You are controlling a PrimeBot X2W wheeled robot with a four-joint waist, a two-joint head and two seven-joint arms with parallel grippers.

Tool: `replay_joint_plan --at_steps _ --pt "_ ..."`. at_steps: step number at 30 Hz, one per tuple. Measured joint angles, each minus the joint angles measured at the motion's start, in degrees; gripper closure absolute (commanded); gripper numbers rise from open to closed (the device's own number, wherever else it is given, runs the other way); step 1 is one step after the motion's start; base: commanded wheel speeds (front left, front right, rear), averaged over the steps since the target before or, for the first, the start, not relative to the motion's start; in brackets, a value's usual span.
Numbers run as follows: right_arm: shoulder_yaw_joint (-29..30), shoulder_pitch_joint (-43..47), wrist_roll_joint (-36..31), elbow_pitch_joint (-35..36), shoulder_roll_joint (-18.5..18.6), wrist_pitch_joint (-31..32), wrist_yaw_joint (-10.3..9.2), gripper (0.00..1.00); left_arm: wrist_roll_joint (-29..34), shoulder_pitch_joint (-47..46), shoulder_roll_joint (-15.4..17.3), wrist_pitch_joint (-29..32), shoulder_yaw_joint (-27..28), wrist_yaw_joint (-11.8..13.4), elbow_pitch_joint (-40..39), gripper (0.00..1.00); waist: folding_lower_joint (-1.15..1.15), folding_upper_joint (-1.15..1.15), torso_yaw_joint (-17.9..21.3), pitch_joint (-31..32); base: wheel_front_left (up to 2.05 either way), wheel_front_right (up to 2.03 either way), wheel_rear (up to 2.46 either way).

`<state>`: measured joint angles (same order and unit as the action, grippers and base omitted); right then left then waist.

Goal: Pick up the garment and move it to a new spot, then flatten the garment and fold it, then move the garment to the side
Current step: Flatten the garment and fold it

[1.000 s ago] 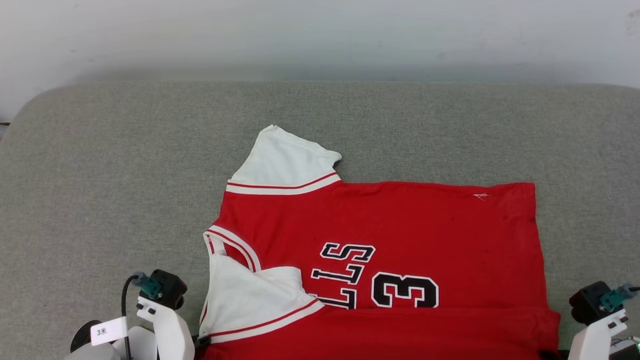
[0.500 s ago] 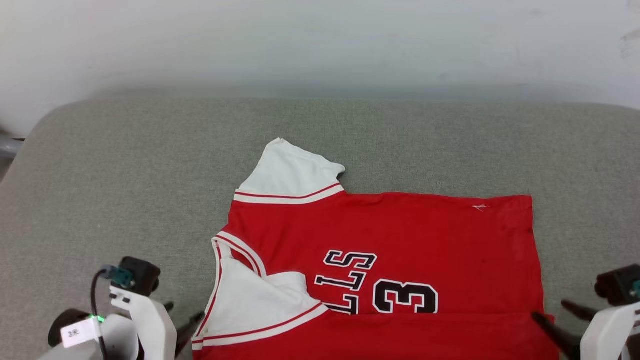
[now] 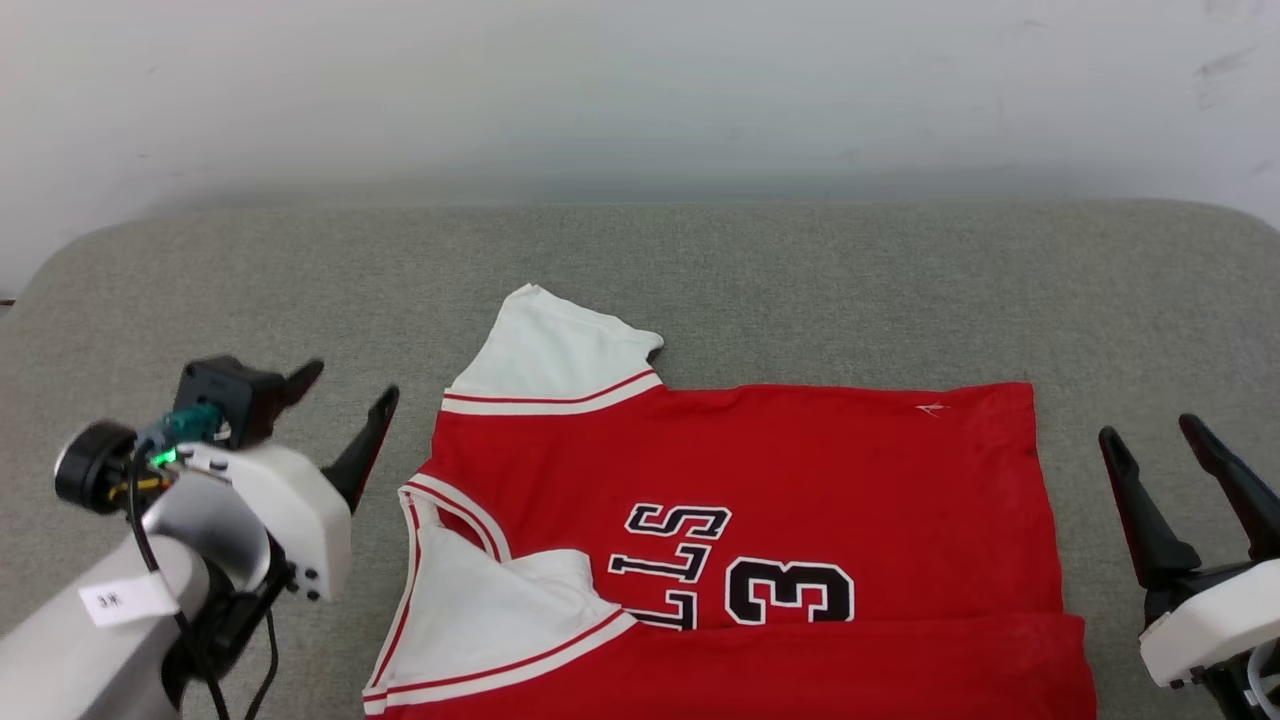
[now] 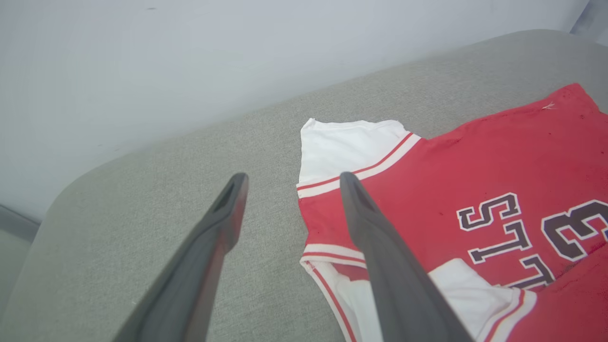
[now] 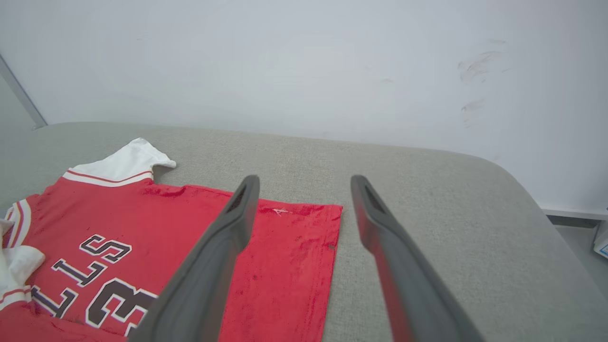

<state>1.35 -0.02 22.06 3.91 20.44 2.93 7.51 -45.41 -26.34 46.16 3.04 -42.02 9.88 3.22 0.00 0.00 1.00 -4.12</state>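
Garment laid out on grey pad; both grippers released.
Garment sits centre-near on pad, neck end twd robot's L, hem end twd R, lettering and no. 3 face up. Far white sleeve lies flat, pointing at wall. Near white sleeve is turned in over the red front. Near red edge is folded over the lower part of lettering. L gripper: fingers spread wide, nothing between them, above bare pad just beside the far-sleeve/neck corner, not touching cloth; L wrist view confirms the gap. R gripper: fingers spread wide, nothing held, just beside hem edge, apart from cloth; R wrist view shows the hem's far corner under the gap.
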Motion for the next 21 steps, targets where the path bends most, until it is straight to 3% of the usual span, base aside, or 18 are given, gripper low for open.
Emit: replay_joint_plan --at_steps 3,9,15,18,21 --pt "1.0 0.0 -1.4 1.7 -1.7 -0.7 0.00 0.00 0.8 -3.2 -0.6 -0.3 0.6 -0.5 0.6 0.00 0.00 0.00 0.5 -0.5 0.00 0.00 0.00" --pt "1.0 0.0 -3.6 5.6 -4.8 -1.0 0.00 0.00 0.6 -13.4 -2.4 3.2 1.2 -5.3 5.1 0.00 0.00 0.00 2.7 -3.2 0.00 0.00 0.00" --pt "0.6 -1.4 -4.5 8.3 -6.3 -1.2 0.00 0.00 -3.9 -24.5 -4.1 16.0 0.4 -11.3 12.7 0.00 0.00 0.00 5.1 -7.6 0.00 0.00 0.00" --pt "0.2 -2.4 -4.5 8.9 -6.6 -1.4 0.00 0.00 -6.6 -28.8 -4.5 25.9 -1.0 -13.3 15.9 0.00 0.00 0.00 6.4 -10.3 0.00 0.00 0.00" --pt "-0.2 -3.7 -4.4 9.2 -6.9 -1.8 0.00 0.00 -7.3 -34.7 -5.2 32.6 -1.5 -13.6 18.1 0.00 0.00 0.00 7.6 -13.2 0.00 0.00 0.00"
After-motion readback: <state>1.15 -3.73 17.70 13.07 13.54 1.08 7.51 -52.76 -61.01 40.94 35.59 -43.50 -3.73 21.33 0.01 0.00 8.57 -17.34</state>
